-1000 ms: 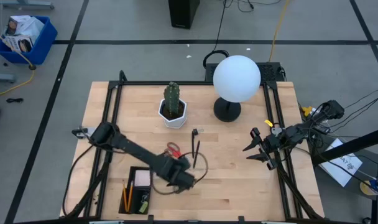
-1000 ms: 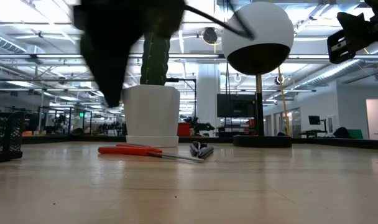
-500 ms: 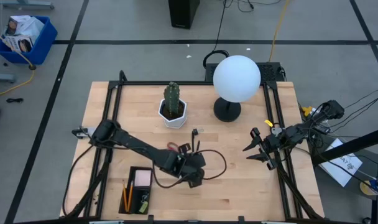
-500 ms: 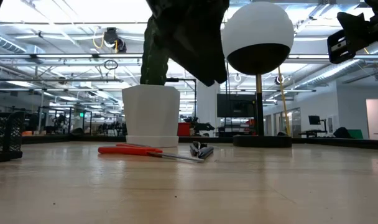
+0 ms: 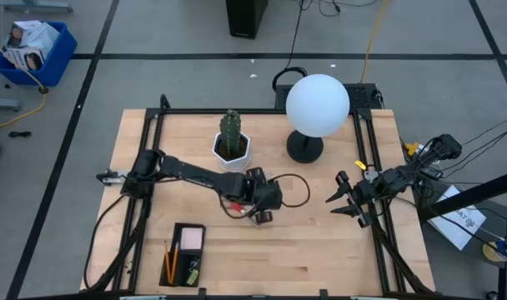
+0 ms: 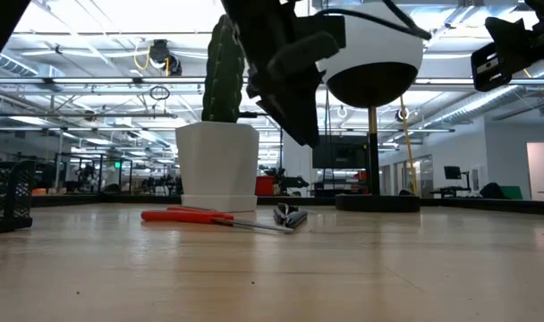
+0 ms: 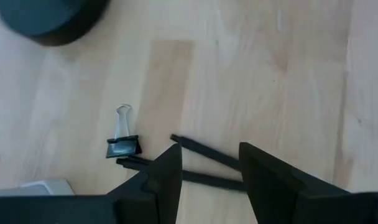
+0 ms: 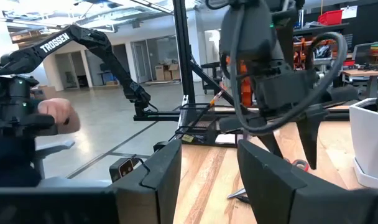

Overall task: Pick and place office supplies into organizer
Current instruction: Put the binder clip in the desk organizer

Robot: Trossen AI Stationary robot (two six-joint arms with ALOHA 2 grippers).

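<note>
High view: my left end effector (image 5: 260, 214) hangs over the table (image 5: 320, 250) middle, fingers apart and empty, above the pens (image 7: 201, 163) and beside a clip (image 7: 122, 144). The scissors (image 6: 214, 217) lie near the cactus pot (image 5: 233, 152). The organizer (image 5: 181, 253) sits at the near left edge. My right end effector (image 5: 341, 200) waits at the right edge, fingers apart.

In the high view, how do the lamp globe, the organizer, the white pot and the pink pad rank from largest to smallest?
1. Lamp globe, though it stands nearer the camera.
2. Organizer.
3. White pot.
4. Pink pad.
</note>
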